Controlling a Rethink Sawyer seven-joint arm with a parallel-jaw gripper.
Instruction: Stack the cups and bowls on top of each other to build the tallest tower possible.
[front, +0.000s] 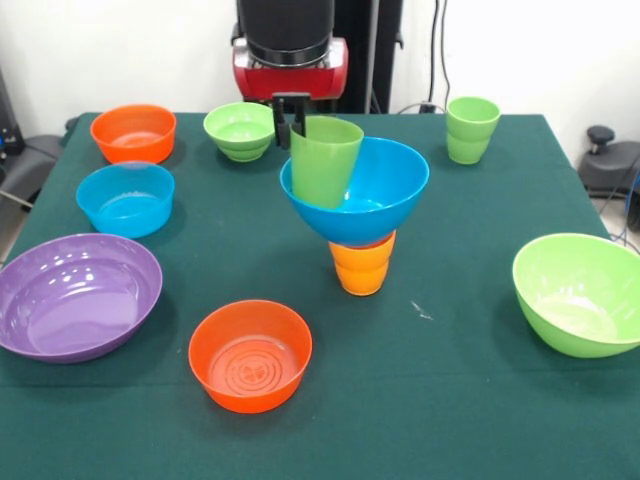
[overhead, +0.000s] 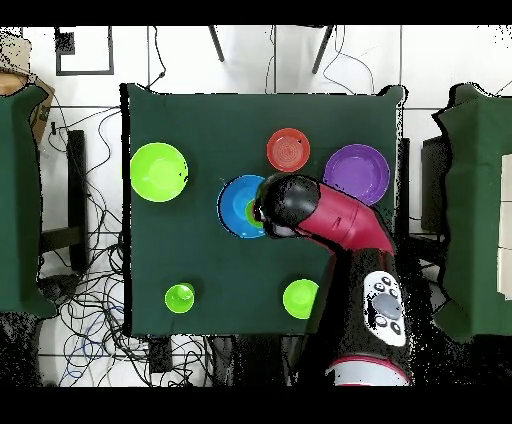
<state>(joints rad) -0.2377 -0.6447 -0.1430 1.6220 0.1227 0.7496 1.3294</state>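
Note:
In the middle of the table stands the tower: stacked orange cups (front: 363, 264) with a blue bowl (front: 375, 195) (overhead: 238, 206) resting on top. A green cup (front: 325, 160) leans tilted inside that bowl. My gripper (front: 292, 118) comes down from above and is shut on the cup's left rim, one finger on each side of the wall. In the overhead view the arm's head (overhead: 288, 205) covers the gripper and part of the green cup.
Around the tower lie an orange bowl (front: 250, 355) (overhead: 288, 150), a purple bowl (front: 78, 295) (overhead: 357, 174), a light blue bowl (front: 125, 198), another orange bowl (front: 133, 132), a small lime bowl (front: 240, 130) (overhead: 300, 298), stacked green cups (front: 472, 129) (overhead: 180, 297) and a large lime bowl (front: 580, 293) (overhead: 158, 171).

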